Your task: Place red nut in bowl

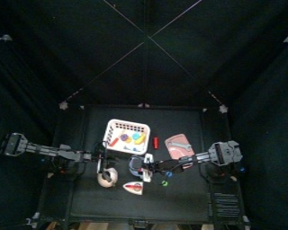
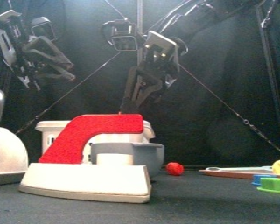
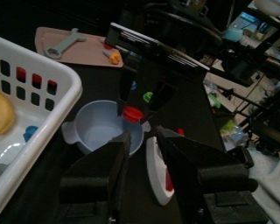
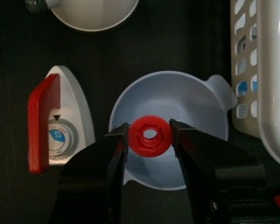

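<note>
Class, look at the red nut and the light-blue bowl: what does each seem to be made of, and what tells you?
Red nut: probably plastic, evenly coloured, slightly glossy, held in the right gripper. Bowl: probably plastic too, with a smooth, matte, pale wall and a soft sheen.

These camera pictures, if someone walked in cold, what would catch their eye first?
First the red nut, clamped between the right gripper jaws directly above the light-blue bowl, not yet released. Next the toy iron, white with a red handle, filling the foreground of the front view and lying on the table beside the bowl. The white tray of coloured pieces sits on the bowl's other side, and the left gripper hangs open nearby.
</note>
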Robot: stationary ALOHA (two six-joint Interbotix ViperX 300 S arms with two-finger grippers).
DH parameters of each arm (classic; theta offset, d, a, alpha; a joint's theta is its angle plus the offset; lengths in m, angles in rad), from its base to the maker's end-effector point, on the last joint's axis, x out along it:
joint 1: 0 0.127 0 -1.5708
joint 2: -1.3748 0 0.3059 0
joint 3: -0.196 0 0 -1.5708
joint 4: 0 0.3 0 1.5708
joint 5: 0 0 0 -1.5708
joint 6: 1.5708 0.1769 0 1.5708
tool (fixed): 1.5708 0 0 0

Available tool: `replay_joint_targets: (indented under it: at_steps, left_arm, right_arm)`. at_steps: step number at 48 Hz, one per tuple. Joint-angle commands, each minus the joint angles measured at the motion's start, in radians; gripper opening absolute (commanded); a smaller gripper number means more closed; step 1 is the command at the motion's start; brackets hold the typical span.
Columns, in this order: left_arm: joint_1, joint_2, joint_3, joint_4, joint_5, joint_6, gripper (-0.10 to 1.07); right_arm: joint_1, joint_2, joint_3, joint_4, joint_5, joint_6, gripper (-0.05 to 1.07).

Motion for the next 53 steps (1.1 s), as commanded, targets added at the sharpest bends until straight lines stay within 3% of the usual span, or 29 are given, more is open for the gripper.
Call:
replay_joint_targets:
  at_steps: [1,23,53]
  left_arm:
    - [0.008,-0.002,-0.012,-0.021,-0.011,0.003,0.72]
    - [0.015,-0.002,-0.008,-0.035,-0.012,0.006,0.72]
    - [0.017,-0.002,-0.006,-0.035,-0.012,0.006,0.72]
  right_arm:
    - [-0.011,-0.017,-0.026,0.011,-0.008,0.002,0.68]
    - [-0.017,-0.012,-0.020,0.031,-0.008,0.000,0.84]
    - [-0.017,-0.012,-0.017,0.026,0.008,0.000,0.85]
